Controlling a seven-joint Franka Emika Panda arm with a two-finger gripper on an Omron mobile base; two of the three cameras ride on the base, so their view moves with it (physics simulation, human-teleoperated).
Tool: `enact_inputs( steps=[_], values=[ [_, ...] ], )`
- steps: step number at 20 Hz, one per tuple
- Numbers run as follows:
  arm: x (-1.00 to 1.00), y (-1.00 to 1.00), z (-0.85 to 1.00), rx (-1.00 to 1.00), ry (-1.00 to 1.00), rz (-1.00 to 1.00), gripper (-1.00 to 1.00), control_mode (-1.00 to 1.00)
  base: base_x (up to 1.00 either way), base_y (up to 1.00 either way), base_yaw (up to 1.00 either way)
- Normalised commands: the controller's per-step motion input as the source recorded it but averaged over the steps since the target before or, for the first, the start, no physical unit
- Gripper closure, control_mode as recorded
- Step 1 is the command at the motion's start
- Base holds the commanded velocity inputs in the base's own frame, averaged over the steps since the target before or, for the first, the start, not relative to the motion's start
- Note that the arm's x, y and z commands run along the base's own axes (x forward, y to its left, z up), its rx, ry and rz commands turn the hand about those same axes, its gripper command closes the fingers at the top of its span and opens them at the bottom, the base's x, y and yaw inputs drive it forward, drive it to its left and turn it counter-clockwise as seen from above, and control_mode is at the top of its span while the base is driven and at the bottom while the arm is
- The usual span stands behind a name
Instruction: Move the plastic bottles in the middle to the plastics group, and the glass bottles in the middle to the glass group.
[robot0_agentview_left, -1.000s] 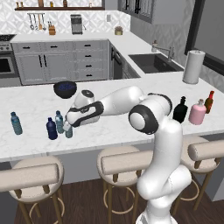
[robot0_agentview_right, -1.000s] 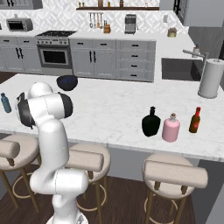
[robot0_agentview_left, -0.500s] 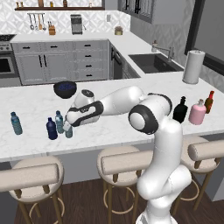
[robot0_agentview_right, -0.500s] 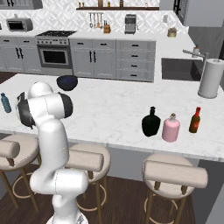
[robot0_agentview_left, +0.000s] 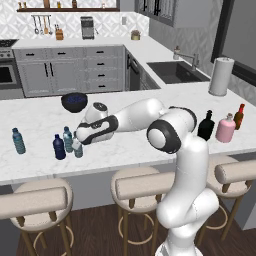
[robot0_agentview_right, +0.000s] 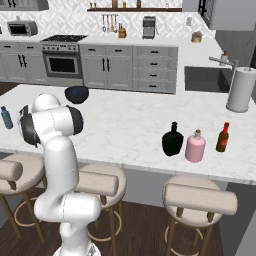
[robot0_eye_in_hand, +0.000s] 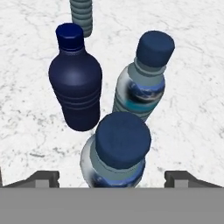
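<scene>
In the hand view my gripper (robot0_eye_in_hand: 113, 178) is open, its two tips wide on either side of a pale plastic bottle (robot0_eye_in_hand: 116, 155) with a blue cap that stands upright on the counter, untouched. A second pale plastic bottle (robot0_eye_in_hand: 142, 83) stands just beyond it. Beside them are the plastics group's opaque navy bottle (robot0_eye_in_hand: 75, 87) and, further off, its teal bottle (robot0_eye_in_hand: 82, 15). In the left base view the gripper (robot0_agentview_left: 80, 141) reaches low at the nearer pale bottle (robot0_agentview_left: 77, 148), next to the navy bottle (robot0_agentview_left: 59, 147). The black glass flask (robot0_agentview_left: 206, 126) stands far right by the pink bottle (robot0_agentview_left: 226, 128) and the red-brown bottle (robot0_agentview_left: 239, 116).
A dark bowl (robot0_agentview_left: 74, 101) sits on the counter behind the plastic bottles. A white paper-towel roll (robot0_agentview_left: 221, 76) stands at the back right near the sink (robot0_agentview_left: 175, 71). Stools line the counter's front edge. In the right base view my own arm hides the plastic bottles.
The arm has stayed over the cluster of bottles at the left. The jaws have spread apart and now stand clear of the nearest pale bottle.
</scene>
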Motion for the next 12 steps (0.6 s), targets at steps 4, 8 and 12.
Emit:
enact_inputs(
  steps=[4, 8, 12],
  values=[
    [-0.03, 0.00, 0.04, 0.00, -0.03, 0.00, -1.00, -1.00, 0.00, 0.00, 0.00],
    [-0.31, -0.03, 0.53, 0.00, -0.09, 0.00, -1.00, -1.00, 0.00, 0.00, 0.00],
    [-0.50, -0.26, 0.90, 0.00, -0.12, -0.03, -1.00, -1.00, 0.00, 0.00, 0.00]
  ],
)
